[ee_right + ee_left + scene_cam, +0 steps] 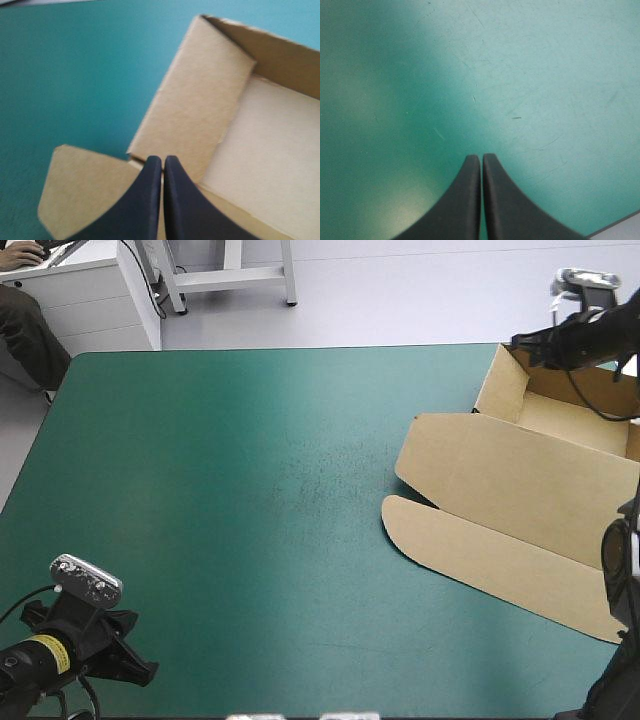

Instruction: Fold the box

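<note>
Box (540,455) hard against the table's (250,540) right edge, running from the far right corner toward the near one: an open tray at the far end, walls up, and the lid (490,485) flat on the teal-green cover (520,75), stretched toward the table's middle, with a round-ended flap (480,565) along its free side. Brown board, so probably light, stiff across each panel and ready to bend only along the scored creases. Likely to skid on the smooth cover if shoved from one side, and to crumple or tear if pinched hard at a corner. Best taken by a free edge, either the lid's flap or the rim of the raised side wall (195,95), with the tray steadied meanwhile. Right gripper (522,343) above the table's far right corner, black fingers pressed together into one point, holding nothing. Seen from its wrist, the same right gripper (163,159) poised over the joint where side wall meets lid; touching the board or just clear of it, impossible to say. Left gripper (140,670) low at the table's near left corner, well apart from the box, fingers likewise pressed together over bare cover, gripping nothing.
</note>
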You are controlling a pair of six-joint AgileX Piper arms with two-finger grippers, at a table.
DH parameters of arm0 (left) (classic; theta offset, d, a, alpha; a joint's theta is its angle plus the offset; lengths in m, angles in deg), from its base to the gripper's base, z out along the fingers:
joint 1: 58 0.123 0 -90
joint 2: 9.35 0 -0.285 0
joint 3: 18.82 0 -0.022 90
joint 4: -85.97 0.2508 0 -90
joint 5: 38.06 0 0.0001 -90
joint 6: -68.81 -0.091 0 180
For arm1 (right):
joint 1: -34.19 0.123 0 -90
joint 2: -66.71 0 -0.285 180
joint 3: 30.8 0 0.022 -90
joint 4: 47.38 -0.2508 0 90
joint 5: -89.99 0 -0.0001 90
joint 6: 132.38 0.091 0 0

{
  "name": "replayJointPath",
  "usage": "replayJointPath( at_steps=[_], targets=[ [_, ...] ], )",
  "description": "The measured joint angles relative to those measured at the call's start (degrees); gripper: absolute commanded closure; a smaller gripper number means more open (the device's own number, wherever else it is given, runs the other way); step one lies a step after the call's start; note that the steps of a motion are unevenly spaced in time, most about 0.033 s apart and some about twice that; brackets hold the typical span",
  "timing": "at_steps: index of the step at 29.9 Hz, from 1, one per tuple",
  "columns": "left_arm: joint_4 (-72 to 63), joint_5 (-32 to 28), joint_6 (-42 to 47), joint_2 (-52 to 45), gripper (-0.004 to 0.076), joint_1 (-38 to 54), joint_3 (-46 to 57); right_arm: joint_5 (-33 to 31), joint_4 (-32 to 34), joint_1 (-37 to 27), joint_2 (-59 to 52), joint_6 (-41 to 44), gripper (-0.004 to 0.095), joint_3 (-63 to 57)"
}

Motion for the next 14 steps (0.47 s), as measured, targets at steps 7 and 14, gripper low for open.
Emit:
replayJointPath(
  at_steps=[7, 14],
  targets=[
    [0.0, -2.42, 0.35, 0.0, 0.0731, 0.0, 0.0, -0.06, 5.61, 9.76, -8.18, -0.12, 0.0909, -12.29],
    [0.02, -4.37, -1.05, 0.0, 0.0731, 0.0, 0.0, 1.33, 6.57, 10.85, -23.44, -0.98, 0.0909, -31.02]
  ],
)
